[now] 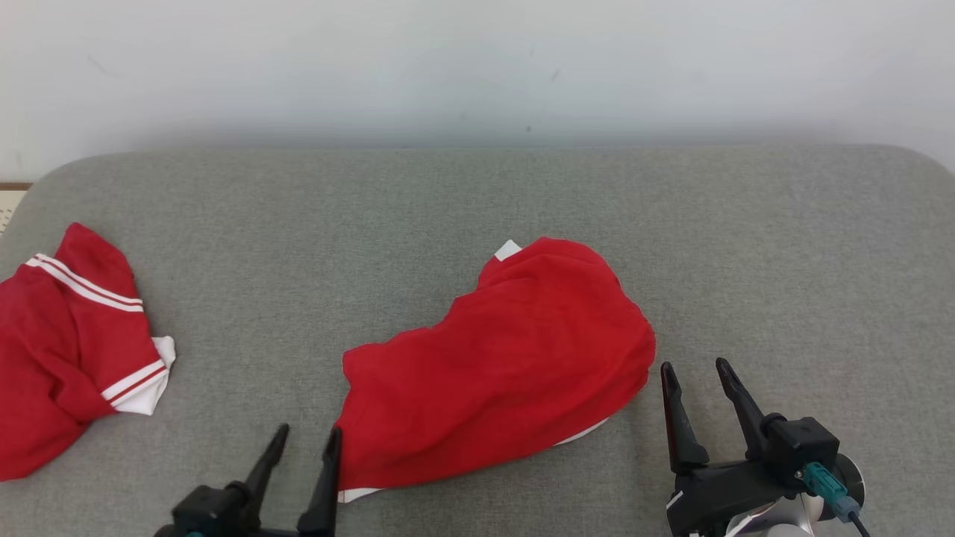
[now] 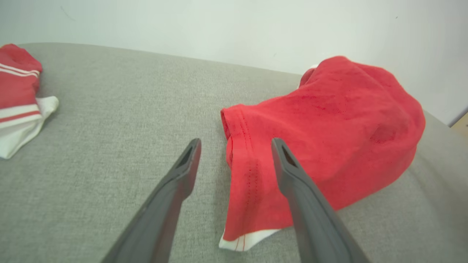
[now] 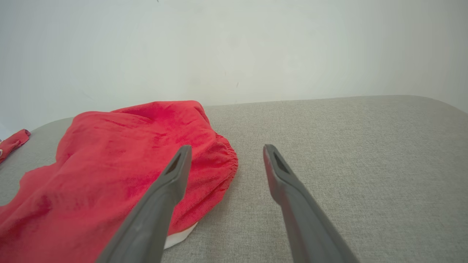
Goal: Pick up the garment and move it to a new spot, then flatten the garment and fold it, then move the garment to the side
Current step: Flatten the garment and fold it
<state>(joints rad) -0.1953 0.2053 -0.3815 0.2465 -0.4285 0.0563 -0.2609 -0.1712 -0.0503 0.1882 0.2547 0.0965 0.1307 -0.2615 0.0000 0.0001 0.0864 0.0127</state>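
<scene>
The red garment (image 1: 507,365) lies in a soft heap in the lower middle of the head view, on the grey padded top (image 1: 783,261). It is not flat. It is bunched and puffy, with soft wrinkles. At its near edge a thin strip of white trim (image 1: 358,494) pokes out from under the red cloth at the lower left. A bit more white shows at the lower right. In the left wrist view the near corner has a stitched hem that folds down to the padded top. In the right wrist view the side of the heap has a gathered, crinkly edge. At the far end of the heap is a small white tab (image 1: 508,250).

The left gripper (image 1: 307,432) is at the bottom of the head view, left of the middle. Its two dark fingers point up the frame and stand wide apart. They hold nothing. One finger is just beside the garment's near left corner; I cannot tell if it touches.

The right gripper (image 1: 694,367) is at the lower right, just beside the garment's right side but apart from it. Its fingers are spread wide too, with nothing between them.

At the left edge of the frame lies a second red garment (image 1: 67,350) with white stripes, well apart from the first. Beyond the padded top is a plain pale wall (image 1: 477,67).
</scene>
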